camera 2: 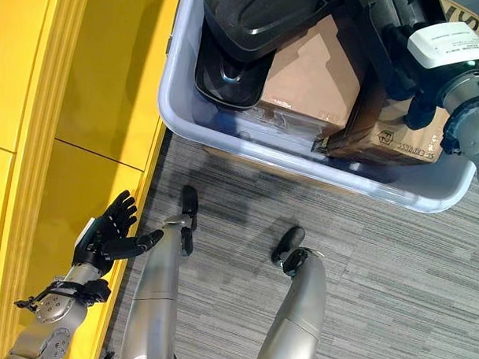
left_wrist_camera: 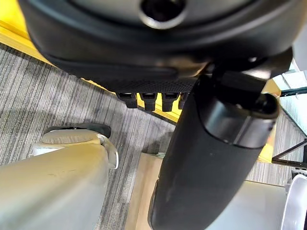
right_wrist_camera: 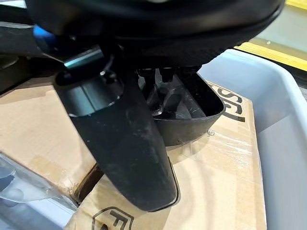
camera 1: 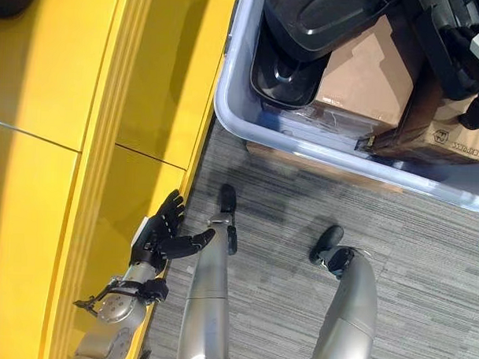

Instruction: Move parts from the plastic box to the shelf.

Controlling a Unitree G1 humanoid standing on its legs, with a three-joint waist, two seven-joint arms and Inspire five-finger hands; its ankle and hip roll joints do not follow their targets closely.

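Observation:
The grey-blue plastic box (camera 2: 167, 98) stands on the floor ahead of me. It holds black moulded plastic parts (camera 2: 253, 22) and brown cardboard boxes (camera 2: 306, 71). My right hand (camera 2: 422, 101) reaches into the box's right side. In the right wrist view its thumb (right_wrist_camera: 124, 139) and straight fingers hang just over a black tray-like part (right_wrist_camera: 192, 115), which rests on a cardboard box (right_wrist_camera: 220, 182). The yellow shelf (camera 1: 68, 142) runs along the left. My left hand (camera 1: 171, 232) is low beside the shelf's edge, fingers spread and holding nothing.
A wooden pallet edge (camera 1: 303, 162) shows under the plastic box. Grey striped carpet (camera 1: 426, 257) covers the floor between the box and me. The box's pale wall (right_wrist_camera: 283, 120) rises close to my right hand.

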